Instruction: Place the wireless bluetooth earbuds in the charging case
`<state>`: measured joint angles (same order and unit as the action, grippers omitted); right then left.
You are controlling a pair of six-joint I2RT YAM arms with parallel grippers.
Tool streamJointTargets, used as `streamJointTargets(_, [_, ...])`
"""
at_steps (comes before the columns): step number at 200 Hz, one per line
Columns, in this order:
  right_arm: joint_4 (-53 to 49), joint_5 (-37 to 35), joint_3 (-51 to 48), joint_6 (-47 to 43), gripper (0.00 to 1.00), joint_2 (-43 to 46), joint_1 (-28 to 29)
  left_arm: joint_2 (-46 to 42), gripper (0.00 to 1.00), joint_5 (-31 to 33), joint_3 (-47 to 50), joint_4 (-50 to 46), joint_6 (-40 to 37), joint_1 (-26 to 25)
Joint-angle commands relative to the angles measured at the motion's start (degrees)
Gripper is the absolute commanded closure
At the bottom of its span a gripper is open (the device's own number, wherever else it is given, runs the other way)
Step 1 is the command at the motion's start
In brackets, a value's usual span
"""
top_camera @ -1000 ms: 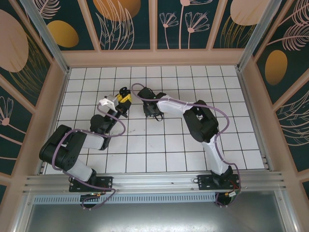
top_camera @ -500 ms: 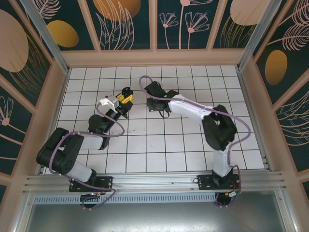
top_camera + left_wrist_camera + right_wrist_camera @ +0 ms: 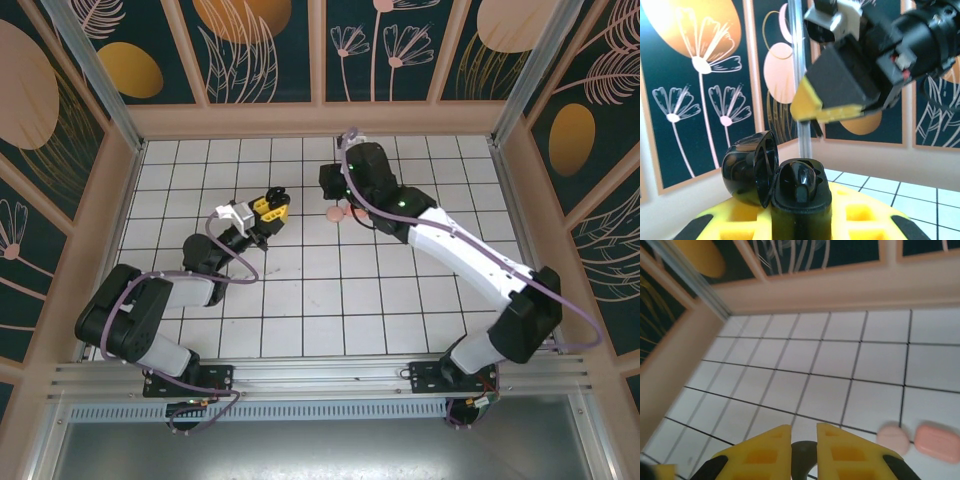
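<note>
My left gripper point(image 3: 800, 217) is shut on the base of a black charging case point(image 3: 801, 205), held upright. Its lid point(image 3: 749, 169) hangs open to the left. One black earbud point(image 3: 802, 182) sits in the case. In the top view my left gripper point(image 3: 272, 205) hovers left of centre, pointing right. My right gripper point(image 3: 332, 196) is a short way to its right, and its yellow fingertips point(image 3: 812, 102) loom above the case in the left wrist view. Its jaws point(image 3: 803, 427) stand almost together on a small dark rounded earbud point(image 3: 804, 454).
A pale pink round thing point(image 3: 892, 436) and a coral pink oblong thing point(image 3: 938, 441) lie side by side on the white tiles, just below my right gripper point(image 3: 347, 211). They are blurred. The enclosure's back wall point(image 3: 840, 285) and left wall stand beyond.
My right gripper has risen almost straight up. The left gripper has turned the case toward the right.
</note>
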<state>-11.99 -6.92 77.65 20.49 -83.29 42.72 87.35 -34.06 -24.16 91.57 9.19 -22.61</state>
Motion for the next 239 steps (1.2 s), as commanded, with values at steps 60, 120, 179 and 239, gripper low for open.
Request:
streamJointTargets(60, [20.65,12.72,-11.90,-1.20,0.83,9.98,0.61,5.16,1.00,-5.31,-8.61,-0.33,-0.76,-3.44])
streamJointTargets(120, [25.84,14.48,-15.26,-1.41,0.83,9.90,2.10,7.37,1.00,-5.49,-11.61,-0.69,0.21,-4.72])
streamJointTargets(179, [27.47,14.30,-16.04,-1.33,0.83,8.72,2.96,7.75,1.00,-5.49,-12.22,-0.69,0.39,-4.89])
streamJointTargets(239, [26.93,13.52,-15.24,-1.92,0.83,6.72,3.07,7.31,1.00,-5.66,-12.31,-0.69,0.50,-4.99])
